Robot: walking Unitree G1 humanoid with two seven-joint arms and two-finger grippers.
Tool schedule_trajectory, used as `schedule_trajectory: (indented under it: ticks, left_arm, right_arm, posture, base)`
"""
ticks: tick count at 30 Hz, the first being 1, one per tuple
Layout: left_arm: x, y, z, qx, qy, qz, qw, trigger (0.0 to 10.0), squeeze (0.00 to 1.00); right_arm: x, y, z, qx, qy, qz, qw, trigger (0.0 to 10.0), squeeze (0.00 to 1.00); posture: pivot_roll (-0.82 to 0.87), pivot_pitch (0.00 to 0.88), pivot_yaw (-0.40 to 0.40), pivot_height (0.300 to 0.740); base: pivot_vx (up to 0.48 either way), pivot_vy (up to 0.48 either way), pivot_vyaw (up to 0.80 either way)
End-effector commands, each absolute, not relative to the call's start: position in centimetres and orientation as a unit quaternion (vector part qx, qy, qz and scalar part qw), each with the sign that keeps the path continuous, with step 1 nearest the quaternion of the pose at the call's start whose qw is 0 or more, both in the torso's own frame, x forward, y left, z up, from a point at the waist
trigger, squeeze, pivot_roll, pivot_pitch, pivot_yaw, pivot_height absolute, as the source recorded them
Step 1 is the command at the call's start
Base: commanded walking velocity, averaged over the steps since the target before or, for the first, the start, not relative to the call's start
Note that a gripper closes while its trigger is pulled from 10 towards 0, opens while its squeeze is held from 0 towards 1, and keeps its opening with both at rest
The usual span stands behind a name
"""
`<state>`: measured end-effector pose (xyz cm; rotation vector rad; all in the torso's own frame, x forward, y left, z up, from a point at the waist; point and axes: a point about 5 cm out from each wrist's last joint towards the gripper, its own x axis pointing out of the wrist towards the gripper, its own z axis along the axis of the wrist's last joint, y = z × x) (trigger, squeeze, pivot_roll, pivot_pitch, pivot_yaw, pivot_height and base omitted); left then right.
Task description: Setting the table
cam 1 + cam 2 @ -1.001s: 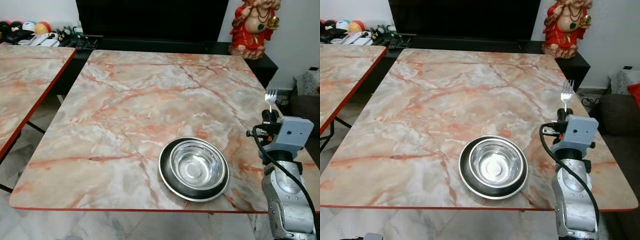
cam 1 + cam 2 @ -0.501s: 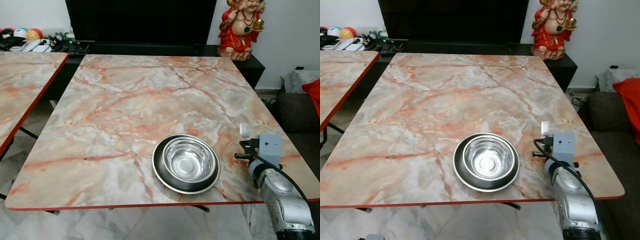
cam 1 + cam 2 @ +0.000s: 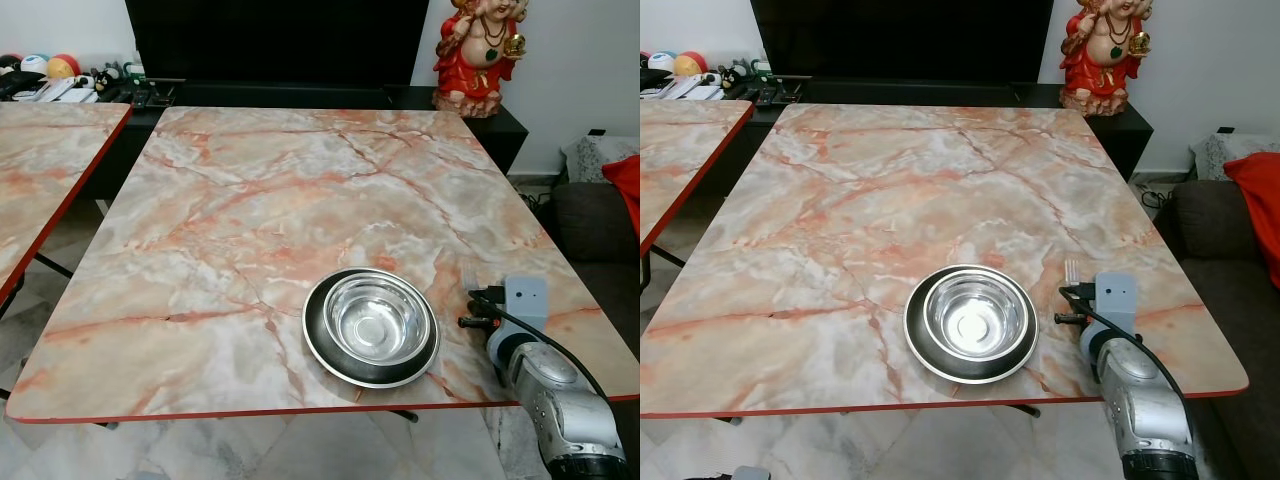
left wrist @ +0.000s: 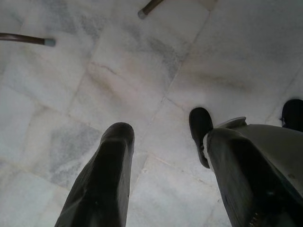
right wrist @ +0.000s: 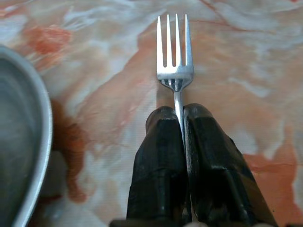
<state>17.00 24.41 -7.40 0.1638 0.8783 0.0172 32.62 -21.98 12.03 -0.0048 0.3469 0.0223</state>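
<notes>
My right gripper pinches the fork tight. I should lay it flat at 3 o'clock of the bowl, then let go.

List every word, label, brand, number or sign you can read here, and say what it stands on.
No readable text.
Fork, held in the right claw: no marking shows.
Steel bowl and dark plate on the marble table: plain.
Red statue and clutter on the far shelf: too small to tell.
</notes>
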Motion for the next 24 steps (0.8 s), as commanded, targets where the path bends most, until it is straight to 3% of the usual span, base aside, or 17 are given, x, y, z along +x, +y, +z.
schedule_trajectory:
  ticks: [1,24]
  left_arm:
    - [16.2,24.5,-7.8,0.084,0.445,0.003,0.892,10.0,0.00]
    - [15.9,24.4,-8.0,0.084,0.446,0.000,0.891,10.0,0.00]
  right_arm:
    - [32.8,-21.9,12.2,-0.002,0.169,0.019,0.985,10.0,0.00]
    - [34.8,-21.0,12.9,-0.023,0.134,0.029,0.990,10.0,0.00]
  posture:
    - [-0.01,0.151,-0.025,0.740]
    - [0.01,0.165,-0.030,0.740]
  base:
    - [0.000,0.000,0.00]
    - [0.000,0.000,0.00]
